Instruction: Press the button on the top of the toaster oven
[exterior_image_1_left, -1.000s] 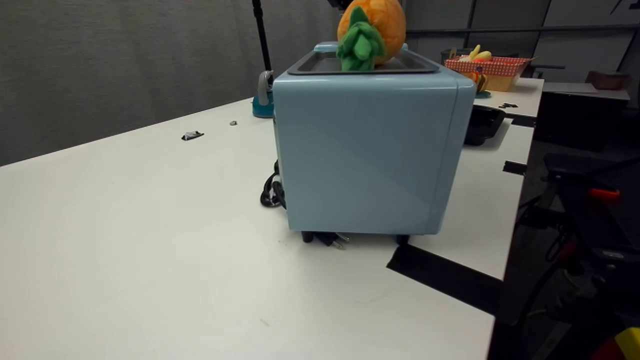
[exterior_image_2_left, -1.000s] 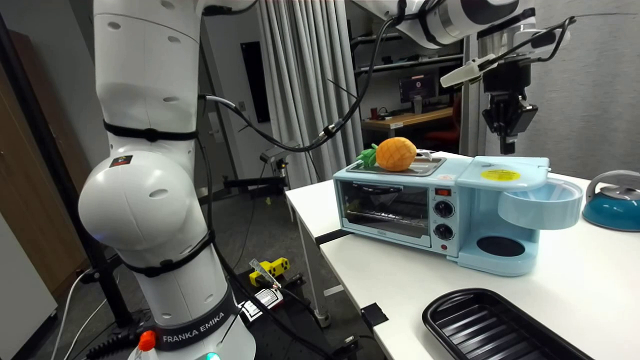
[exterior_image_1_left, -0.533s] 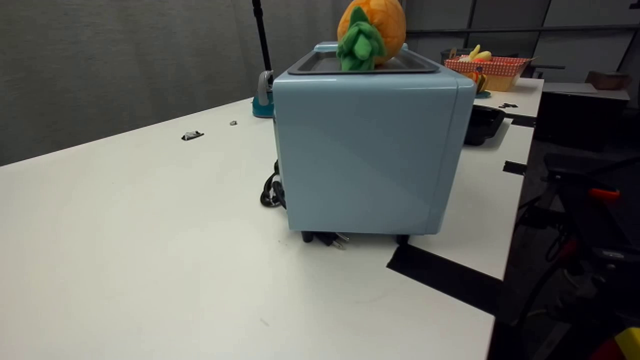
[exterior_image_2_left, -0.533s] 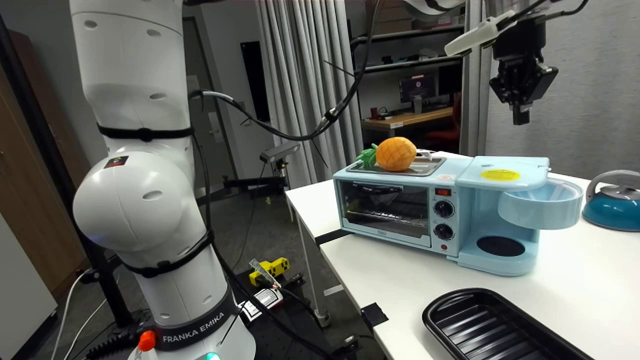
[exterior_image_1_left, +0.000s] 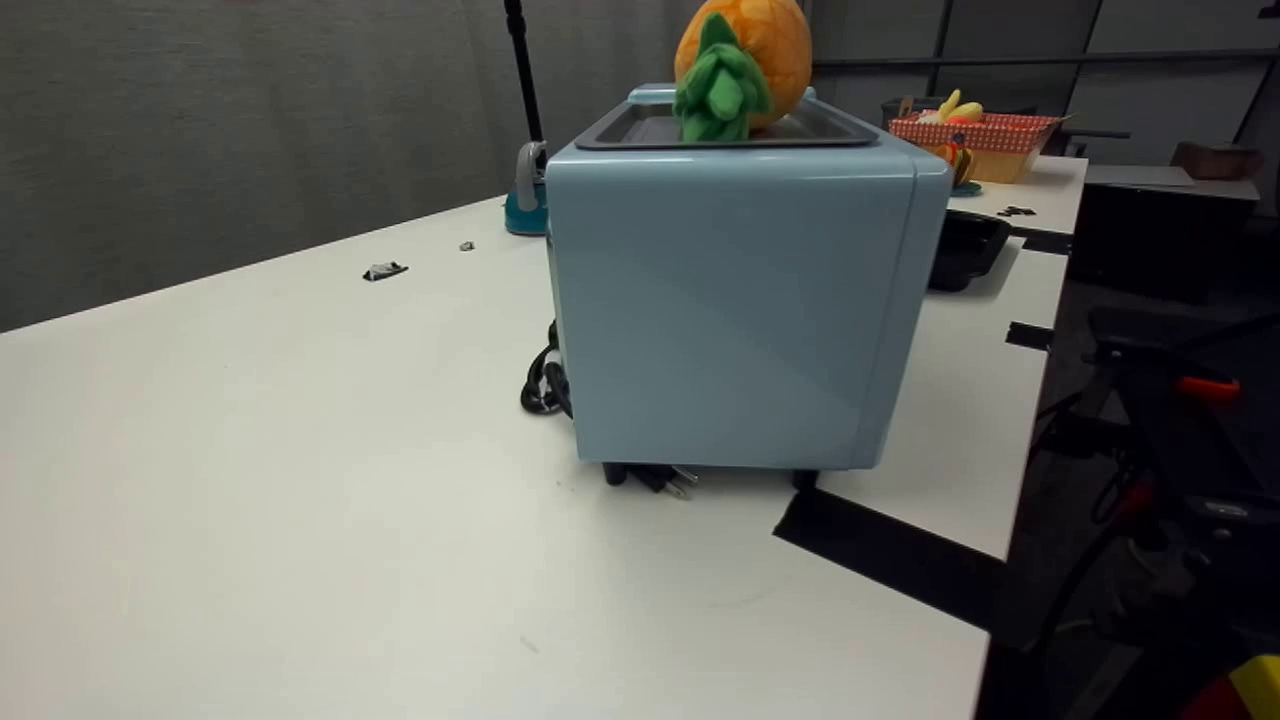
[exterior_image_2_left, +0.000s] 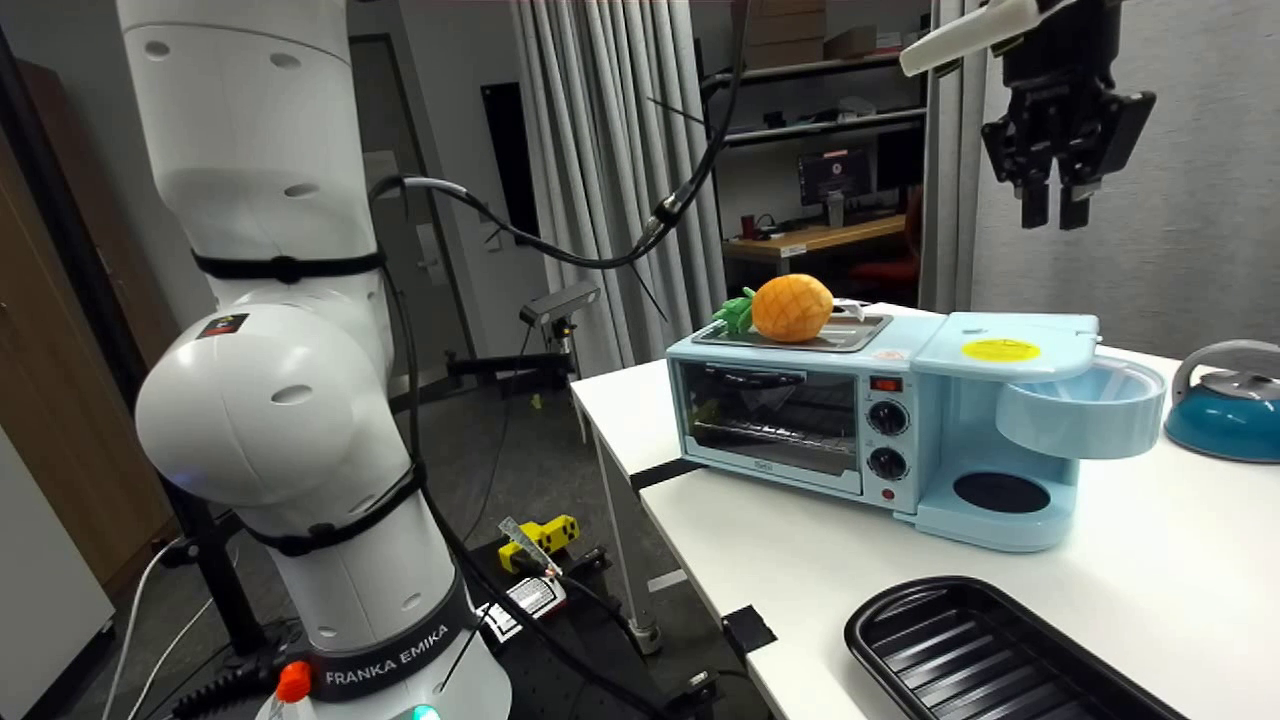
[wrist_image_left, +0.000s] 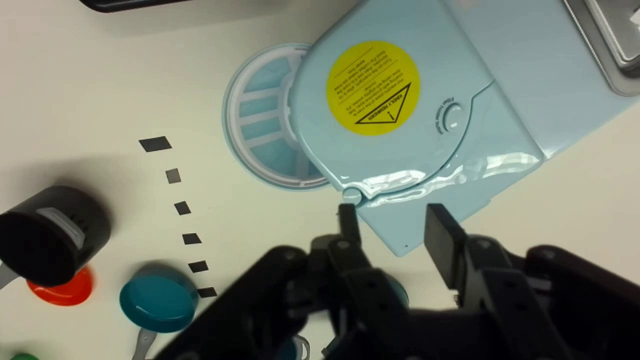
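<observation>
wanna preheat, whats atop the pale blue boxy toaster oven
Round yellow sticker, round blue button, and grey metal tray; the orange plush pineapple on it hides the surface beneath.

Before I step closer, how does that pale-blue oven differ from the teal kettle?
The toaster oven is boxy and pale blue; the kettle is rounded and deeper teal. The toaster oven has a pineapple toy on top; the kettle has an arched grey handle. Both stand on the white table.

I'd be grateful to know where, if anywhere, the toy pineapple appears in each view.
In an exterior view: toy pineapple at the top edge, right of centre.
In an exterior view: toy pineapple, right of centre.
Wrist view: not in it.
Landmark in all three: the toaster oven.
</observation>
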